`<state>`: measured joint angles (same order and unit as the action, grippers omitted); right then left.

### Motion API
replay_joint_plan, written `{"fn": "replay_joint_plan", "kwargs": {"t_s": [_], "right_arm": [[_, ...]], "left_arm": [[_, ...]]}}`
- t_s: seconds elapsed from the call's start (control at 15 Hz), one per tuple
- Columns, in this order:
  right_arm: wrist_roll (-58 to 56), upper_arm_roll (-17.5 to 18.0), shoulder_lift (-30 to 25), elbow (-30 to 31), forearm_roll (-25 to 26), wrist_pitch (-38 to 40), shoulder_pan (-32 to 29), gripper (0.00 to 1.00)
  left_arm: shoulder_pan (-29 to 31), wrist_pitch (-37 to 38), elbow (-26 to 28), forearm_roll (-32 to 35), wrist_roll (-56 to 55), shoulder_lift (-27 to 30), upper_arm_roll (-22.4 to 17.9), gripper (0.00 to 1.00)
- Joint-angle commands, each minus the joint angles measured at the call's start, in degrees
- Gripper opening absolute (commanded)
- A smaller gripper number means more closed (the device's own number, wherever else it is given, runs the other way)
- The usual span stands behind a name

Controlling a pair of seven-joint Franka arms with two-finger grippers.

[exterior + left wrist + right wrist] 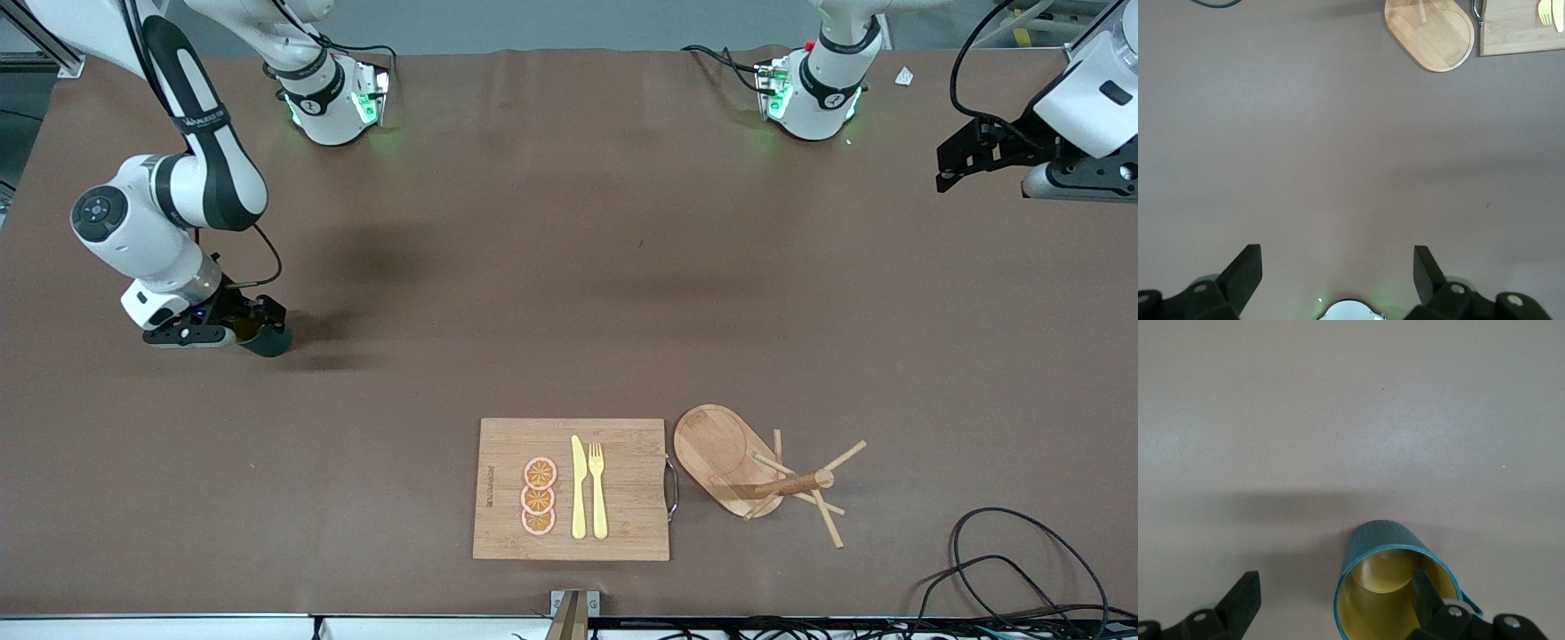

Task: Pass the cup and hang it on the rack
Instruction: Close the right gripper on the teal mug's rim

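the task had barely begun. the cup stood on the desk toward the right arm's end, at about nine o'clock in the front view, well apart from the rack. the right tool hung low over it with jaws wide open, one finger dipping inside the yellow rim and the other outside the teal wall, so nothing was gripped. the left tool waited open over bare desk at about two o'clock. the rack stood at about five o'clock, just beside the cutting board, its pegs bare. by my reading, the grasp, lift, handover and hanging all remained.
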<state>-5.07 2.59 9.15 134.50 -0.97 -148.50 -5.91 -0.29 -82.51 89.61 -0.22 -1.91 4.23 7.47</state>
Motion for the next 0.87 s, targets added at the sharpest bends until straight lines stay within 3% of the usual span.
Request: {"fn": "replay_joint_plan", "kwargs": {"t_s": [0.0, 0.13, 0.53, 0.8], "right_arm": [[-0.6, 0.5, 1.4, 0.2, -0.5, -0.8, -0.6, 1.00], [-0.6, 0.5, 1.7, 0.2, -0.5, -0.8, -0.5, 0.99], [-0.5, 0.5, 3.1, 0.2, -0.5, -1.4, -0.8, 0.71], [-0.4, 0.5, 3.1, 0.2, -0.5, -1.4, -1.2, 0.37]], "left_arm": [[0.0, 0.4, -0.9, 0.8, -0.2, -0.3, 0.3, 1.00], [0.1, 0.4, -0.9, 0.8, -0.2, -0.3, 0.3, 1.00], [0.1, 0.3, -1.0, 1.0, -0.1, -0.4, 0.3, 1.00], [0.1, -0.9, -1.1, 1.4, -0.2, -0.5, 0.4, 1.00]]}}
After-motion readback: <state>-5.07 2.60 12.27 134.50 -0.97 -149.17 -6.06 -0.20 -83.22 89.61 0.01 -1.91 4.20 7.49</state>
